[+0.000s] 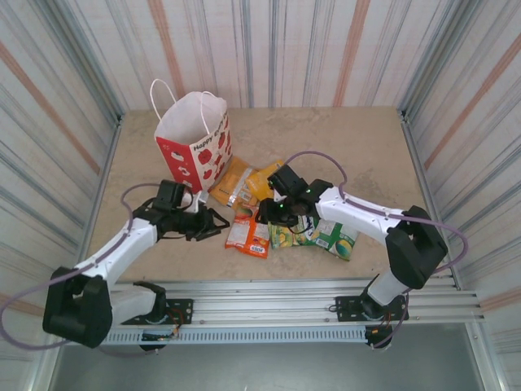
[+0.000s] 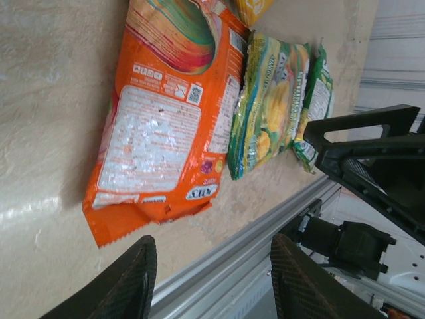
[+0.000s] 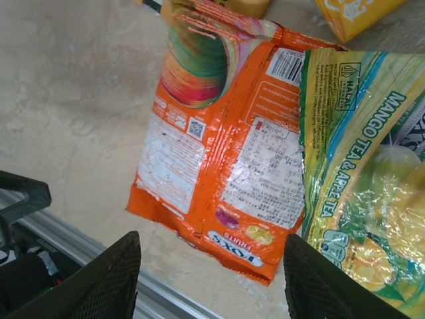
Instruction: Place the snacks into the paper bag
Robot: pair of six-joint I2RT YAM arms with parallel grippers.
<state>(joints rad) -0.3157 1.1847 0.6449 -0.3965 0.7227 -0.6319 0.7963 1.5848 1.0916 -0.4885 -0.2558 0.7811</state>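
While both arms reach over the beige worktop (image 1: 358, 155), the snacks lie in a loose cluster at centre-front, all outside the bag. L jaws: open, nothing between them, low over the worktop just left of an orange Fox's sweets packet (image 1: 247, 234), not touching it. R jaws: also open & empty, poised over the same packet's far-right corner, apart from it. The packet lies flat, back side up w/ white label text showing. Touching its right edge is a yellow-green "Mango Tea & Apple Tea" packet (image 3: 365, 186), & beyond that a green packet (image 1: 335, 239) under the R arm. Behind these, an orange packet (image 1: 230, 183) & a yellow packet (image 1: 264, 177) sit just beside the paper bag (image 1: 195, 138). The bag stands upright at back-left, mouth open: white w/ red lower band, red apple prints, "Happy" lettering, white string handles. Silver rail (image 2: 226, 272) runs along the worktop's near edge.
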